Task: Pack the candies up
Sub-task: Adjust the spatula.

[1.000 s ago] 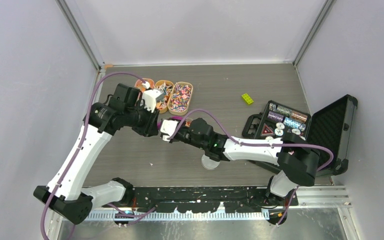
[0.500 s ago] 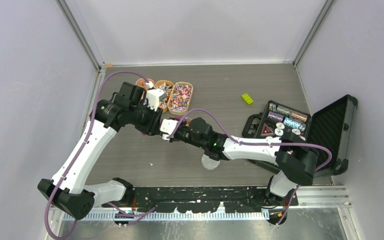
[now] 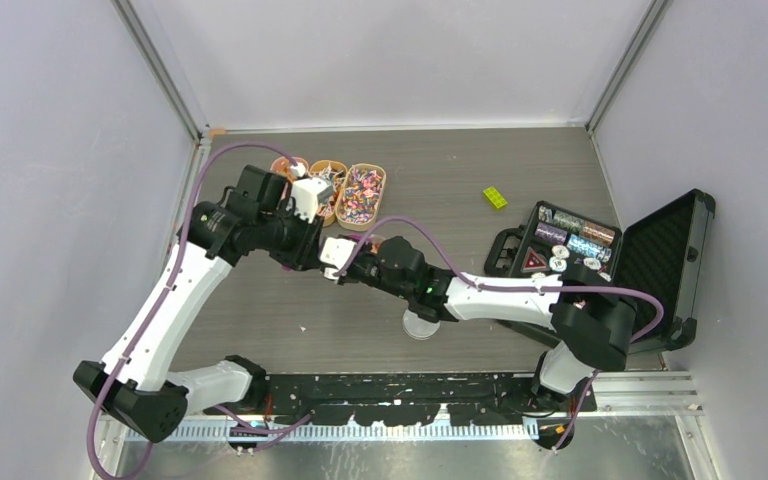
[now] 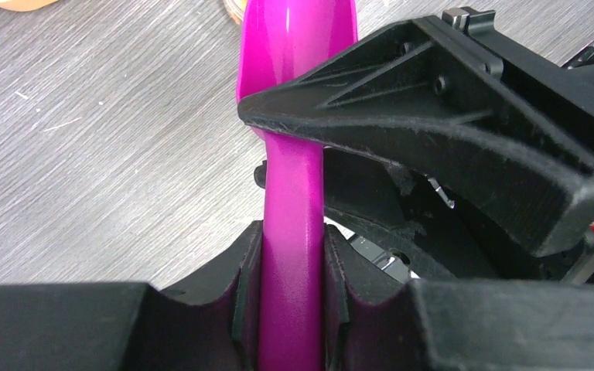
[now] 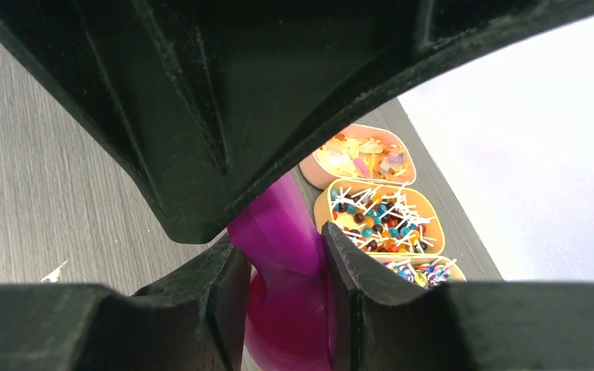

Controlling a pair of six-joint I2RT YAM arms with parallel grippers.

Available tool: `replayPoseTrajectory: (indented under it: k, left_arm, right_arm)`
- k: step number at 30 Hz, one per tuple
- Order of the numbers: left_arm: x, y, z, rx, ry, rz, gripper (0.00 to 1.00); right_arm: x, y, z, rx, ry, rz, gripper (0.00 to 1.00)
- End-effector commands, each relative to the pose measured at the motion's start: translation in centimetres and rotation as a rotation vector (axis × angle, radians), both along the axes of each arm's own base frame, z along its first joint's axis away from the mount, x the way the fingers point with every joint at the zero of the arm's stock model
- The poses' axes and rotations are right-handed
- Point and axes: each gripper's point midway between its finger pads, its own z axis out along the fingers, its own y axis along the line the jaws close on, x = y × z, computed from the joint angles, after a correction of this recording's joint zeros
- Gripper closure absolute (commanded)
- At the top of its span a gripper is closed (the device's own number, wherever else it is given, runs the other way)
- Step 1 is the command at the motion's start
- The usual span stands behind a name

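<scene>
- Grey counter (image 3: 480, 160) between pale walls; the candies (image 3: 360, 192) fill three tan trays (image 5: 319, 202) near its far left corner.
- Left tool (image 4: 290, 267) is clamped on a magenta scoop (image 4: 292, 193) by the handle.
- Right tool (image 5: 278, 270) grips the same scoop.

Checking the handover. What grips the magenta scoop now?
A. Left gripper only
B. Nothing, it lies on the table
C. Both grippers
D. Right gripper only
C: the scoop has its handle pinched between the fingers of the left gripper in the left wrist view, and the right gripper clamps it in the right wrist view.
</scene>
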Motion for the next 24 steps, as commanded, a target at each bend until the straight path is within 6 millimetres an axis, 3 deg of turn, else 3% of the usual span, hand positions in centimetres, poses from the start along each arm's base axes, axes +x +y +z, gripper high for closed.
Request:
replayPoseTrajectory:
  k: [1,3,7,15,19,24]
  left_arm:
    - [1.6,-0.8,2.2,-0.044,-0.122,0.009,1.00]
    - [2.2,-0.1,2.4,-0.023,-0.140,0.041,1.00]
    - [3.7,2.0,2.5,0.066,-0.158,0.085,1.00]
    - [8.2,6.6,2.0,0.237,-0.154,0.216,1.00]
    - [9.6,8.3,0.8,0.342,-0.083,0.232,1.00]
    - [11.3,9.3,-0.6,0.442,0.003,0.221,1.00]
  right_arm:
    - [-0.4,-0.3,6.9,0.237,-0.004,-0.023,0.50]
    - [-1.0,-1.4,6.8,0.234,0.019,-0.025,0.38]
    - [-2.8,-4.2,5.7,0.222,0.101,-0.016,0.28]
    - [-5.5,-10.5,5.2,0.240,0.260,-0.074,0.27]
    - [-6.0,-13.6,6.1,0.257,0.292,-0.132,0.27]
    - [-6.3,-15.9,6.6,0.274,0.328,-0.186,0.27]
